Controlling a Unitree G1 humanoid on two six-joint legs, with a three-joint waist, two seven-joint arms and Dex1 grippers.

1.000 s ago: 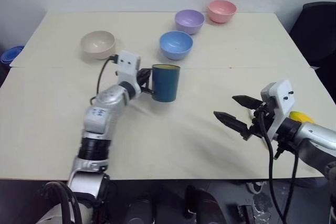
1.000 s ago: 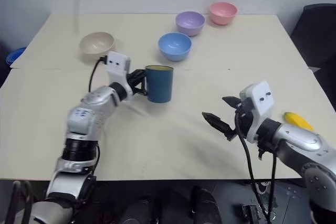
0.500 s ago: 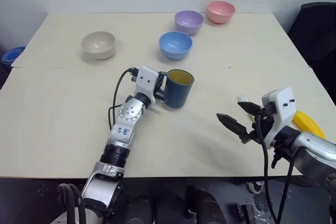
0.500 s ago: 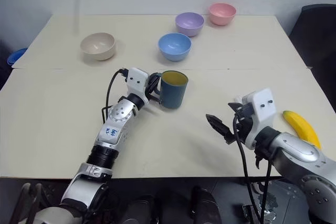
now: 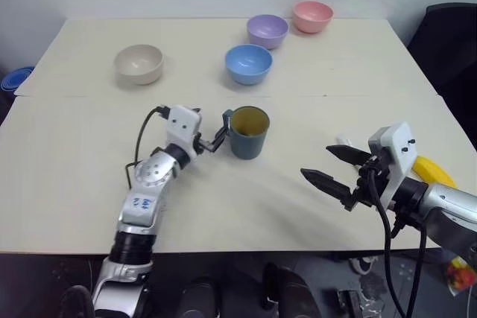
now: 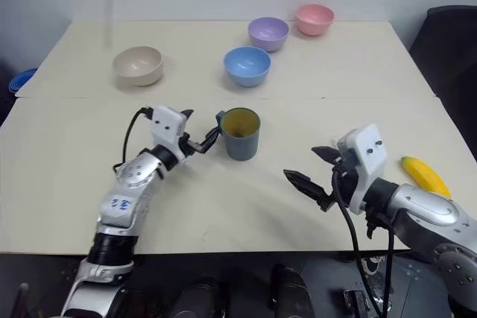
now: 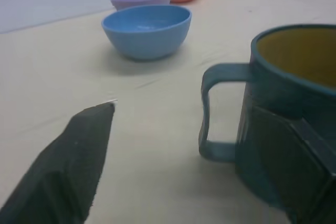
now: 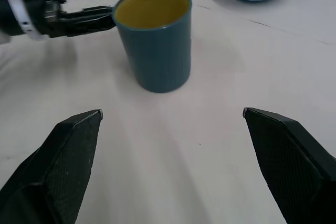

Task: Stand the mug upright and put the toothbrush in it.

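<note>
The dark teal mug (image 5: 248, 132) stands upright near the table's middle, its yellow inside showing and its handle (image 7: 210, 114) turned toward my left gripper (image 5: 211, 126). That gripper is open, with the handle in the gap between its fingers and no pad pressed on it. My right gripper (image 5: 317, 161) hovers open and empty to the right of the mug, pointing at it. A slim white tip (image 5: 343, 141) pokes out behind the right gripper; the rest of the toothbrush is hidden by that hand.
Beige (image 5: 139, 62), light blue (image 5: 249, 63), purple (image 5: 268, 30) and pink (image 5: 313, 15) bowls stand across the far half of the table. A yellow banana (image 5: 431, 171) lies by the right edge behind my right arm. A dark chair (image 5: 451, 42) stands off the right side.
My left gripper has opened and let go of the mug's handle, drawing back a little. The mug, tilted half a second ago, now stands upright on the table. The right gripper has barely moved.
</note>
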